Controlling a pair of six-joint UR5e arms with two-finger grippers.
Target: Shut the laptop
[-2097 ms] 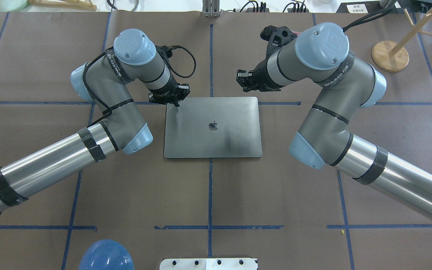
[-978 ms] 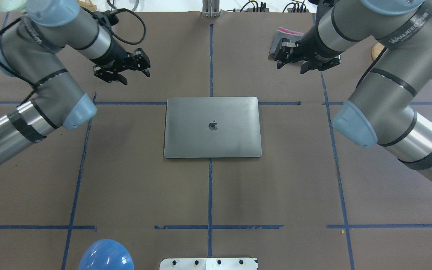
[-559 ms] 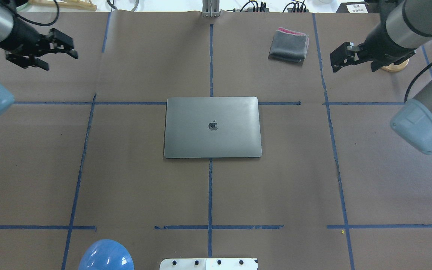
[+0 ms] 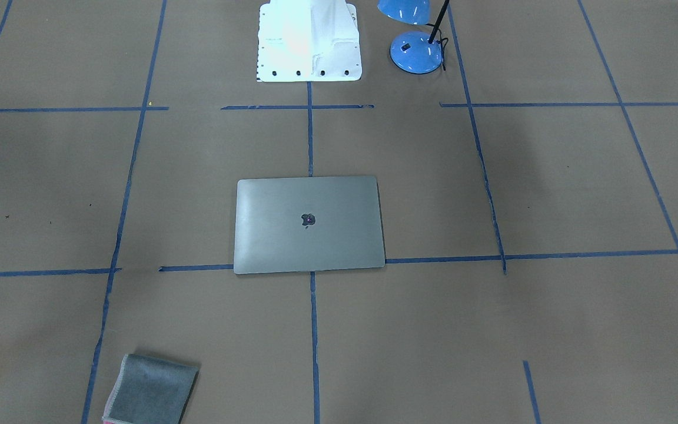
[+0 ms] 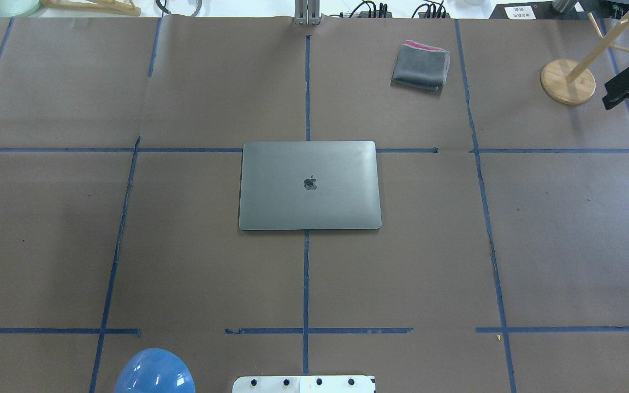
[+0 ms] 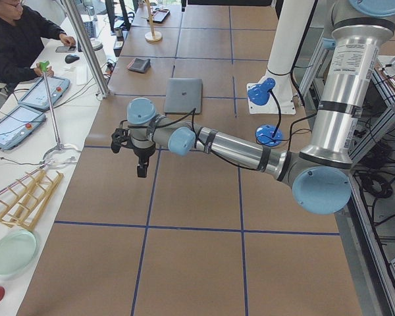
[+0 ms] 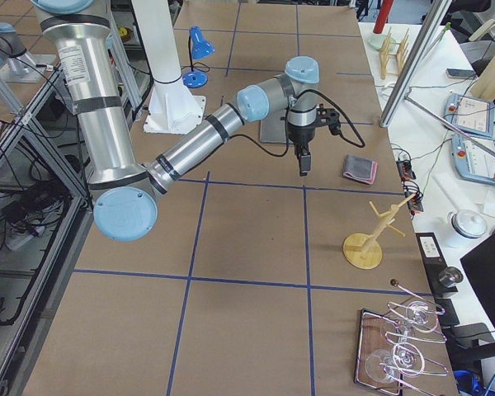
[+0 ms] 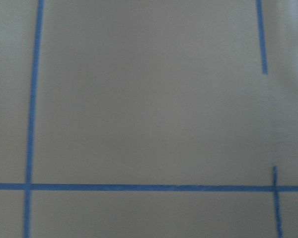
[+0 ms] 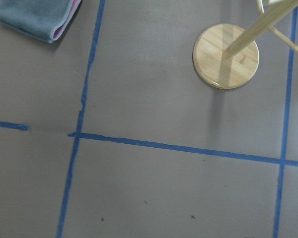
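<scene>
The laptop (image 5: 309,185) lies shut and flat in the middle of the table, lid up with the dark apple logo showing. It also shows in the front view (image 4: 308,224) and the left side view (image 6: 184,95). My left gripper (image 6: 141,172) hangs pointing down over the table's left end, far from the laptop. My right gripper (image 7: 304,167) hangs over the right end, and only part of it shows at the overhead view's right edge (image 5: 617,93). Both are open. Neither holds anything.
A folded grey cloth (image 5: 420,66) with a pink edge lies at the far right. A wooden stand (image 5: 567,82) is beside the right gripper. A blue lamp (image 4: 415,53) and the white robot base (image 4: 308,41) are at the near edge.
Both arms have swung outward from the laptop to the table's ends. The left gripper has left the overhead view. The laptop has stayed shut and still.
</scene>
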